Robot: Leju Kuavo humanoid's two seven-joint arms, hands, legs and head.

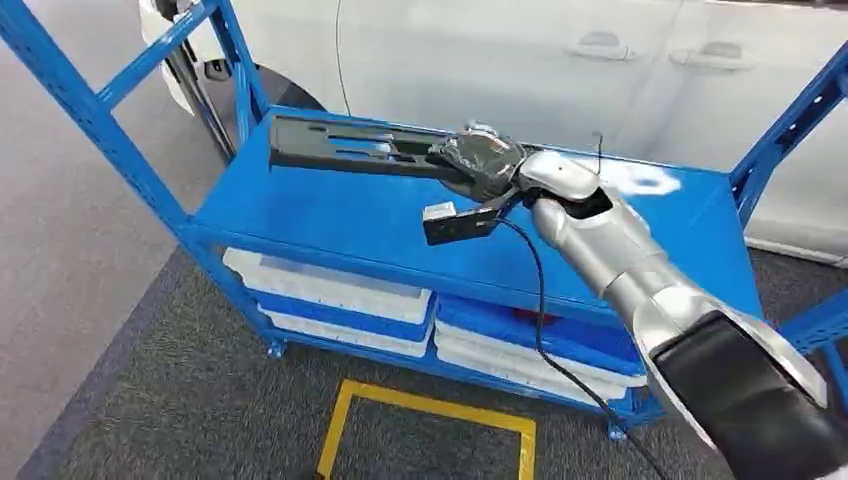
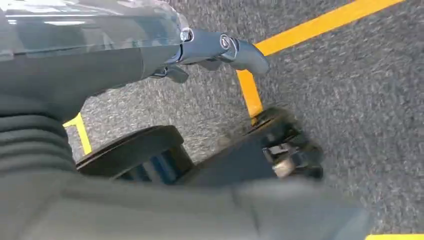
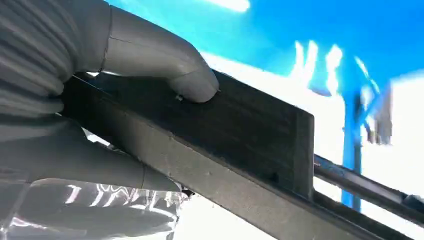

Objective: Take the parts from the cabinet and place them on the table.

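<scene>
One black part (image 1: 350, 147), four bins (image 1: 330, 287).

Above the top shelf (image 1: 340, 215) of the rack (image 1: 100, 120): long part (image 1: 350, 147), right end held in the right hand (image 1: 485, 165); under the top shelf, on a lower level: stacked trays (image 1: 335, 300), side by side; behind the rack: car (image 1: 520, 50); before the rack, on the floor (image 1: 200, 400): taped outline (image 1: 430, 405); by the left hand (image 2: 220, 47), above the floor: more tape.
</scene>
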